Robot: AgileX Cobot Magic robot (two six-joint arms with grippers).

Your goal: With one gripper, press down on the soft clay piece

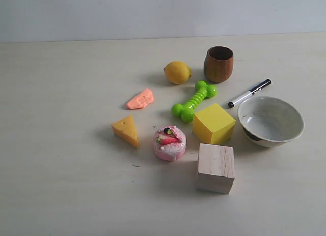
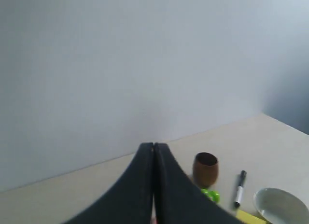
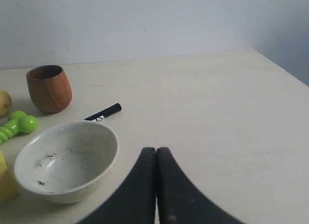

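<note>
The soft clay piece, a small flat salmon-orange lump, lies on the table left of the green bone toy in the exterior view. Neither arm shows in that view. In the left wrist view my left gripper is shut, its black fingers pressed together with nothing between them; the clay is hidden there. In the right wrist view my right gripper is likewise shut and empty, hovering over bare table beside the white bowl.
Around the clay stand a lemon, a wooden cup, a cheese wedge, a pink cake toy, a yellow cube, a wooden block, a marker and the white bowl.
</note>
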